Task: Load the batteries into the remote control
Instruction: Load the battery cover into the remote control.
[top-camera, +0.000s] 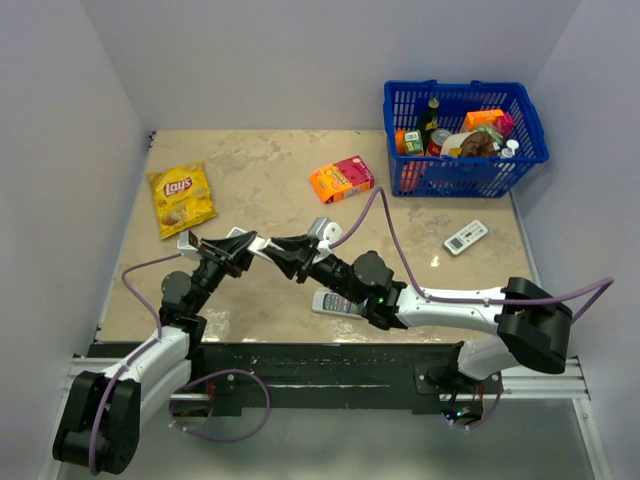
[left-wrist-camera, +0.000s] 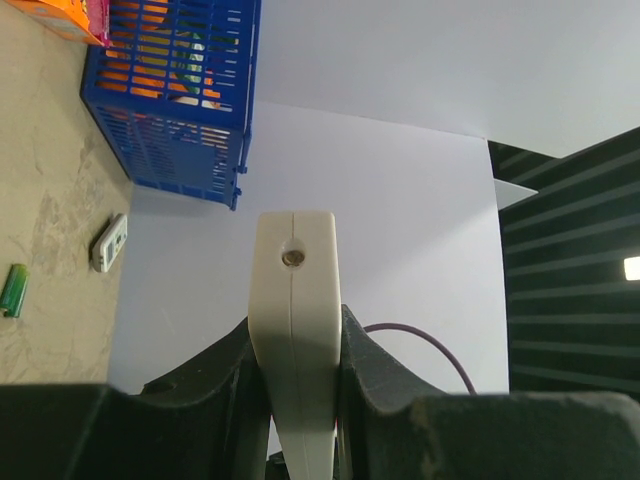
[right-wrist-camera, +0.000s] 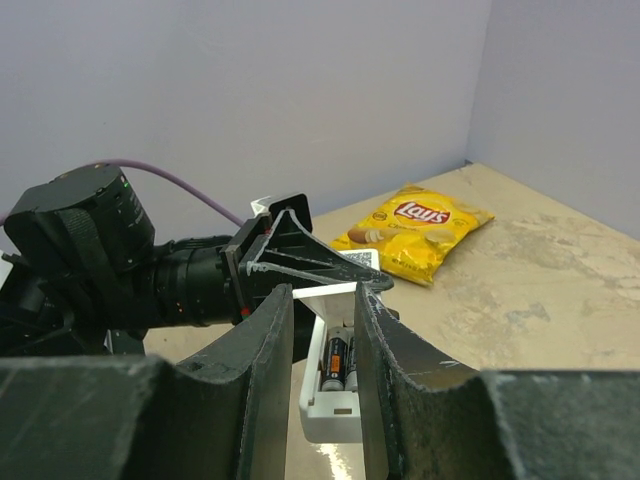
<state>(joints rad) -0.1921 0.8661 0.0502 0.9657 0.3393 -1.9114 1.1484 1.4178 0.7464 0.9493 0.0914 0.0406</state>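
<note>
The slim white remote control (left-wrist-camera: 295, 260) hangs above the table, and my left gripper (left-wrist-camera: 296, 320) is shut on its flat sides. In the top view it is where the two grippers (top-camera: 255, 242) meet, with the left gripper (top-camera: 238, 250) on it and the right gripper (top-camera: 287, 248) on its cover. Its back faces up with the compartment uncovered (right-wrist-camera: 330, 415). Two dark batteries (right-wrist-camera: 340, 362) lie side by side inside. My right gripper (right-wrist-camera: 322, 292) is shut on a white cover piece (right-wrist-camera: 330, 296) tilted at the head of that compartment.
A yellow Lay's bag (top-camera: 181, 197) lies at the far left and an orange-pink box (top-camera: 341, 180) mid-table. A blue basket (top-camera: 465, 140) of groceries stands at the back right. A white remote with a display (top-camera: 466, 236) lies near it. A buttoned remote (top-camera: 335, 303) sits under my right arm. A green battery (left-wrist-camera: 13, 290) lies on the table.
</note>
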